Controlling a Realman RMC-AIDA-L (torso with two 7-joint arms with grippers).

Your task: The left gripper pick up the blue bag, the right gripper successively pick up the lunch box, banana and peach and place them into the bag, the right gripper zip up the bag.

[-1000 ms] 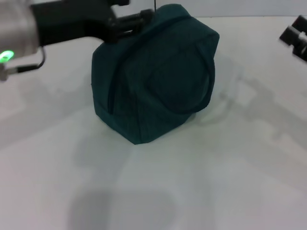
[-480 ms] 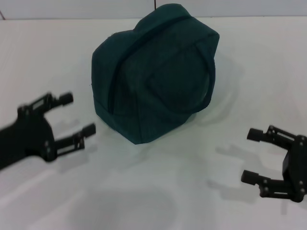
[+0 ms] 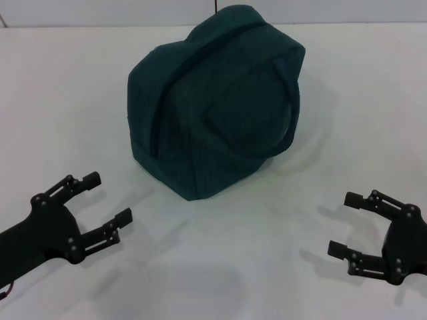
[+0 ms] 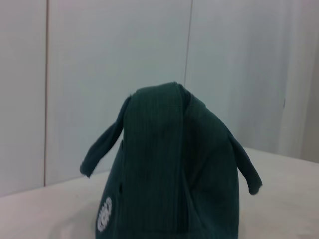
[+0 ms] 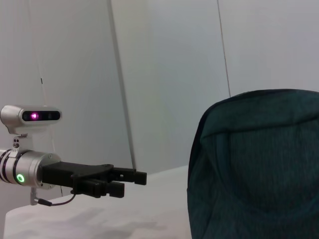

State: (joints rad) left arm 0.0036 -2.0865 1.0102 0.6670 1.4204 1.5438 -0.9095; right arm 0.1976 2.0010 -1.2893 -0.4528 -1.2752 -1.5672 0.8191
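The bag sits closed on the white desk, in the far middle of the scene, bulging and lumpy, with one loop handle lying flat in a curve across its near-right face. Nothing is holding it.

The left gripper hangs low at the near left, well apart from the bag, fingers spread wide and pointing up toward the bag's near-left corner. There's nothing between them.

The right gripper is at the near right, also low over the desk and well clear of the bag, fingers spread wide and empty, tips aimed left.

From the left wrist, the bag shows end-on, standing upright on the desk. A broad fabric strip runs up over its top, a handle droops out to either side, and a small white logo sits low on one flank.

From the right wrist, the bag fills one side of the picture, its rounded top against the pale wall. Beyond it the left gripper reaches out level above the desk, with a green light glowing on its silver wrist and a small camera mounted above.

No lunch box, banana or peach shows in any view.
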